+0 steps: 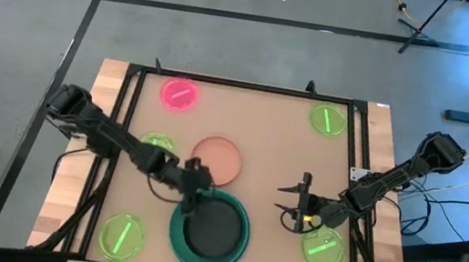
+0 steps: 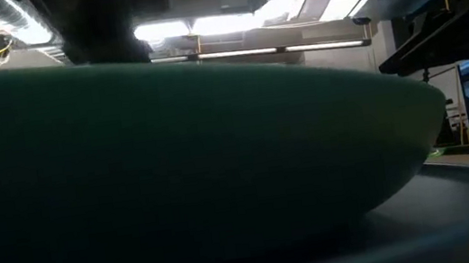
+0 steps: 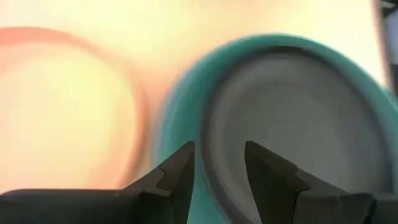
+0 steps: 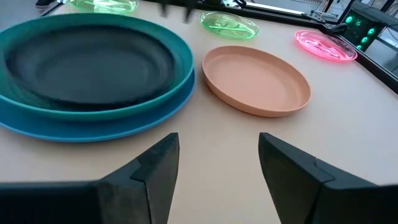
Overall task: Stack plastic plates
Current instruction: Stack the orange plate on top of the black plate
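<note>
A stack stands near the table's near edge: the small black plate (image 1: 213, 227) lies flat in the large dark green plate (image 1: 237, 242), which rests on the large blue plate (image 4: 155, 117). My left gripper (image 1: 195, 185) is open at the stack's far-left rim. In the left wrist view (image 3: 219, 149) its fingers stand either side of the black plate's edge (image 3: 208, 134), and everything past them is blurred. The medium salmon plate (image 1: 217, 159) lies flat just beyond the stack. My right gripper (image 1: 282, 199) is open and empty to the right of the stack, pointing at it (image 4: 217, 140).
A small pink plate (image 1: 179, 94) lies at the far left. Neon-green plates lie at the far right (image 1: 328, 119), near right (image 1: 324, 247), near left (image 1: 121, 235) and under my left arm (image 1: 156, 144). A black frame (image 1: 250, 85) borders the table. The green plate's underside (image 2: 174, 157) fills the low view.
</note>
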Robot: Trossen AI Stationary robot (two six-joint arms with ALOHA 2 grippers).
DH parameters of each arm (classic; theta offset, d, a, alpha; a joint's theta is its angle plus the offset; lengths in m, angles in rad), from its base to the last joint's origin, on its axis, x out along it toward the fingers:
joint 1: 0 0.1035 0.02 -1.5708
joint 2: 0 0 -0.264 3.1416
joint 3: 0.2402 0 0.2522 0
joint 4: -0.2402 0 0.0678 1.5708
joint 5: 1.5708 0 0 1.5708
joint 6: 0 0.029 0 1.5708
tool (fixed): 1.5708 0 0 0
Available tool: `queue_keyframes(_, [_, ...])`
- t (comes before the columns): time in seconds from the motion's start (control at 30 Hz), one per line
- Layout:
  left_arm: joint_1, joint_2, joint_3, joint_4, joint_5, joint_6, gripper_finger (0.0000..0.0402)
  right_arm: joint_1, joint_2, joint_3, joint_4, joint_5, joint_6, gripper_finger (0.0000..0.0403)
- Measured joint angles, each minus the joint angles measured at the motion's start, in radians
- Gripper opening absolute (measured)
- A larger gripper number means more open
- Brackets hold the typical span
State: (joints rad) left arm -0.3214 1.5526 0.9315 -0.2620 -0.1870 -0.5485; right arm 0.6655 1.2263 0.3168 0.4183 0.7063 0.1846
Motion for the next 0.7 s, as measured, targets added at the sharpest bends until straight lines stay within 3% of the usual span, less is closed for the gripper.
queue_keyframes(0.37, [0.202, -0.021, 0.000, -0.304, -0.143, -0.204, 0.0135, 0.000, 0.000, 0.000, -0.001, 0.001, 0.002, 0.0214])
queue_keyframes(0.7, [0.334, 0.002, 0.000, -0.365, -0.118, -0.260, 0.0135, 0.000, 0.000, 0.000, -0.001, 0.001, 0.018, 0.0214])
